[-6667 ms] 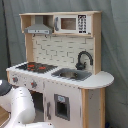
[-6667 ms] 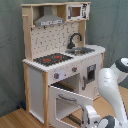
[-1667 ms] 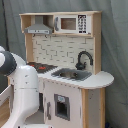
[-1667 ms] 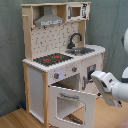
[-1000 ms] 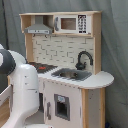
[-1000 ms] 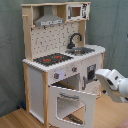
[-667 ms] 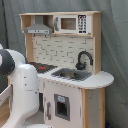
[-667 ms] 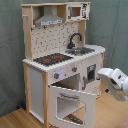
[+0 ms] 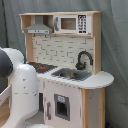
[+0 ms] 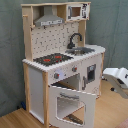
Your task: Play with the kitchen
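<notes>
The kitchen point(image 9: 75, 55) of pale wood and white panels stands in the middle of both exterior views point(image 10: 55, 40). It has a grey hood point(image 10: 49, 19), a black faucet point(image 9: 84, 59) over the sink point(image 10: 82, 50) and a red-ringed stove point(image 10: 52, 59). Its windowed oven door point(image 10: 72, 102) hangs open toward the front. My white arm point(image 9: 20, 85) fills the first exterior view's left and hides the oven there. The arm's end with the gripper point(image 10: 116, 76) sits at the second exterior view's right edge, apart from the kitchen.
A toy microwave point(image 9: 75, 23) sits on the top shelf. A small windowed cupboard door point(image 9: 62, 107) under the sink is shut. A grey curtain point(image 10: 112, 30) hangs behind, and the floor point(image 10: 105, 112) is wood.
In the second exterior view the arm's end has drawn back to the right, away from the open oven door. The door has swung slightly toward shut, and the rest of the kitchen has not moved.
</notes>
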You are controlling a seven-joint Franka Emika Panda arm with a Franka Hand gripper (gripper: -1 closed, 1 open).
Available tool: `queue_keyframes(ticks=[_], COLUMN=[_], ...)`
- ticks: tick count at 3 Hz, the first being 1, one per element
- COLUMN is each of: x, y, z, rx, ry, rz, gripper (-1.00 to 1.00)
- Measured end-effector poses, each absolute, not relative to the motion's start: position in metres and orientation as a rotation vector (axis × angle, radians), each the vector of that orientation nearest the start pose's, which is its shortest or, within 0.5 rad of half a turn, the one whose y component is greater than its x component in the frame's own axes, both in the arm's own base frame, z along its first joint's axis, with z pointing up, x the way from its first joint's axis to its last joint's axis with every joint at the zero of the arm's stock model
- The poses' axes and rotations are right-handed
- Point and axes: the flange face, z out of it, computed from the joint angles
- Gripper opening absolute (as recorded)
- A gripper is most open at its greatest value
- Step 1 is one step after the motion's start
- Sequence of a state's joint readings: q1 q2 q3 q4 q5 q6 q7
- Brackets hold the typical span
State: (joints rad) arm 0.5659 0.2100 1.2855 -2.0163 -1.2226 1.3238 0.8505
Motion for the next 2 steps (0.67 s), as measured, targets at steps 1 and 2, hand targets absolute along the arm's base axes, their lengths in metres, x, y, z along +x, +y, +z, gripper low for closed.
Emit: queue_keyframes(ticks=[1,2], x=[-0.012,-0.023], y=[0.52,0.512], z=[0.441,0.442], rx=[1.651,1.608], ry=[1.267,1.314], rz=[1.03,1.01], gripper=[1.0,1.0])
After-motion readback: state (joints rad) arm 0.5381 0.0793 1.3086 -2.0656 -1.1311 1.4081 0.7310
